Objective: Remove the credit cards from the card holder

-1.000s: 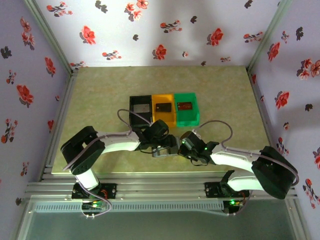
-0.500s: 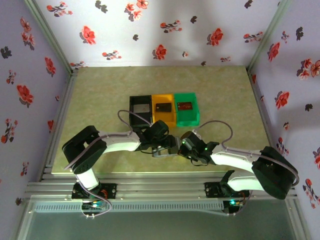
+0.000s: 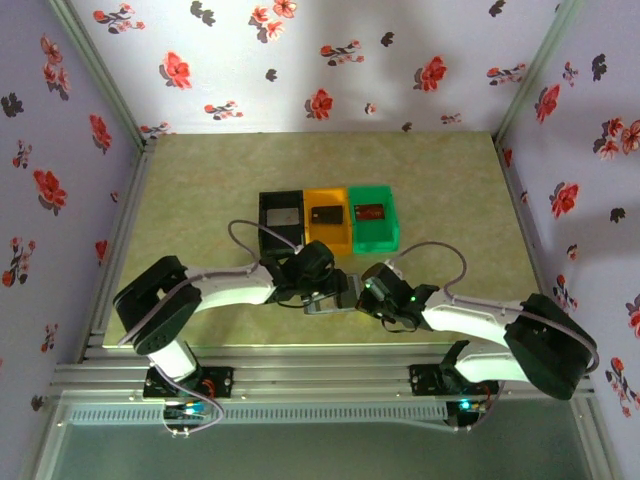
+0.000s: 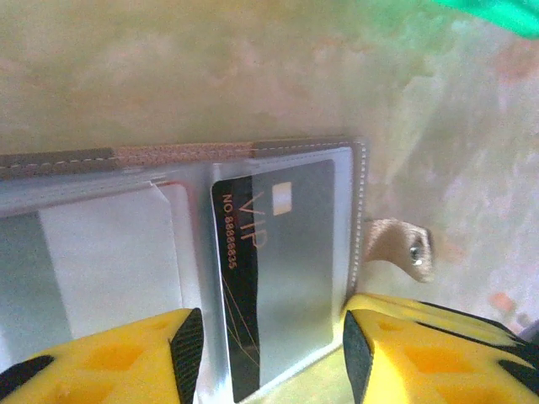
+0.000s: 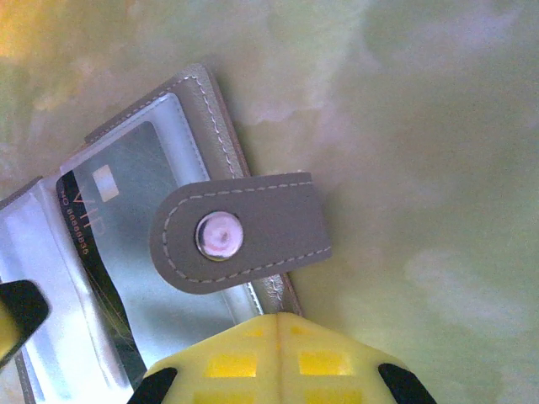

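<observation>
The grey card holder (image 3: 322,304) lies open on the table between my two grippers. In the left wrist view its clear sleeves (image 4: 109,252) face up, and a dark VIP credit card (image 4: 278,261) sits in the right-hand sleeve. My left gripper (image 4: 271,358) is open, one yellow finger on each side of that card's lower end, with small gaps to the pads. My right gripper (image 5: 278,324) is shut, its tips resting on the card holder's (image 5: 210,101) edge just below the snap strap (image 5: 240,231).
Three bins stand in a row behind the holder: black (image 3: 266,232), orange (image 3: 343,232) and green (image 3: 388,228). Each holds one card. The green bin's corner (image 4: 497,13) shows in the left wrist view. Flowered walls close in the table on three sides.
My left gripper's jaws have narrowed a little around the card, and the left arm's elbow has swung left. The right arm and the card holder have stayed put.
</observation>
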Robot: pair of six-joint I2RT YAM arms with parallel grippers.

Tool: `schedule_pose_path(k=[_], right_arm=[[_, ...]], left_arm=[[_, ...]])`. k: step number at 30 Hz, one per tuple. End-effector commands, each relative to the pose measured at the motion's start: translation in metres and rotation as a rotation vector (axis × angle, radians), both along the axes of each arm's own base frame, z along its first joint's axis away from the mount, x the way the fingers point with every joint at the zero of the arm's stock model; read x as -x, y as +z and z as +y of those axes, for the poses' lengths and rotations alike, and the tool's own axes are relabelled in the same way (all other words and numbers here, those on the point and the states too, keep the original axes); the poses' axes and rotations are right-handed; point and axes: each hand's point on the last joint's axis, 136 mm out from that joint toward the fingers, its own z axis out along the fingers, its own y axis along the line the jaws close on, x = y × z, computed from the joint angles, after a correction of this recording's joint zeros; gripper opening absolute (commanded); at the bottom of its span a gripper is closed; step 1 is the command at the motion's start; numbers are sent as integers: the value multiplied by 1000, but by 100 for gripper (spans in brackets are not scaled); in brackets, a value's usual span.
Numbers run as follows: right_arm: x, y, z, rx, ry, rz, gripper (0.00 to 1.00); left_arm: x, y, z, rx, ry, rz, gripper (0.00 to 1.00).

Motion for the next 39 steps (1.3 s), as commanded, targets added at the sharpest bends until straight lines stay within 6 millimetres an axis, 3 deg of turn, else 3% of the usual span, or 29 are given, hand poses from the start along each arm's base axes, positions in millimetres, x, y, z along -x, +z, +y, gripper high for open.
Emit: schedule_pose_path(k=[1,5,16,25,39], right_arm=[[15,-17,-18,68,-16,61,0],[15,-17,-18,67,-18,62,0],[14,-14,-16,55,-19,53,0],[15,-15,-16,48,-17,56,0],[16,-15,-16,46,-18,57,0]], left_arm=[[-3,17,5,0,42,-37,53],[-3,20,-2,33,42,-34,55],[0,0,-17,48,-10,-9,55],[5,-17,-10,9,-20,14,56],[7,-20,-12,5,-32,17,56]])
